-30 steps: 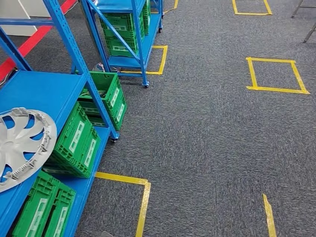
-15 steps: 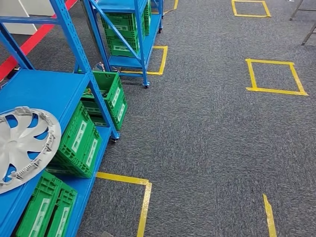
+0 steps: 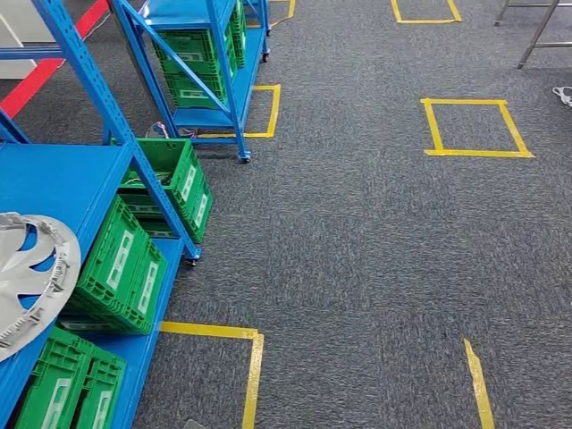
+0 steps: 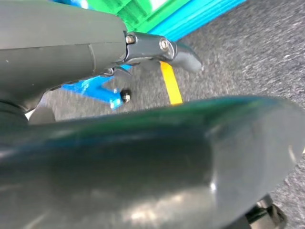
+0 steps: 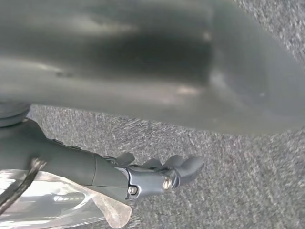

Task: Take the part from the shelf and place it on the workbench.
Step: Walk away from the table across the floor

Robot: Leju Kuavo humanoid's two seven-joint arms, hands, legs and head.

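As the whole head view has shifted, the silver plastic hubcap (image 3: 27, 281) lies untouched on the blue metal shelf (image 3: 64, 179); both hands hang empty, fingers loosely extended.

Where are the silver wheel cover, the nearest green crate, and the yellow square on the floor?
Silver wheel cover (image 3: 27, 277), head view, on a spoke.
Nearest green crate (image 3: 67, 384), head view, on its ribbed side.
Yellow square (image 3: 475, 153), head view, on its near tape edge.

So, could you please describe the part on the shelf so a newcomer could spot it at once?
Start at the blue shelf rack on the left of the head view. On its upper deck lies the silver wheel cover, overhanging the front edge. It alone is round and grey; its neighbours are green crates.
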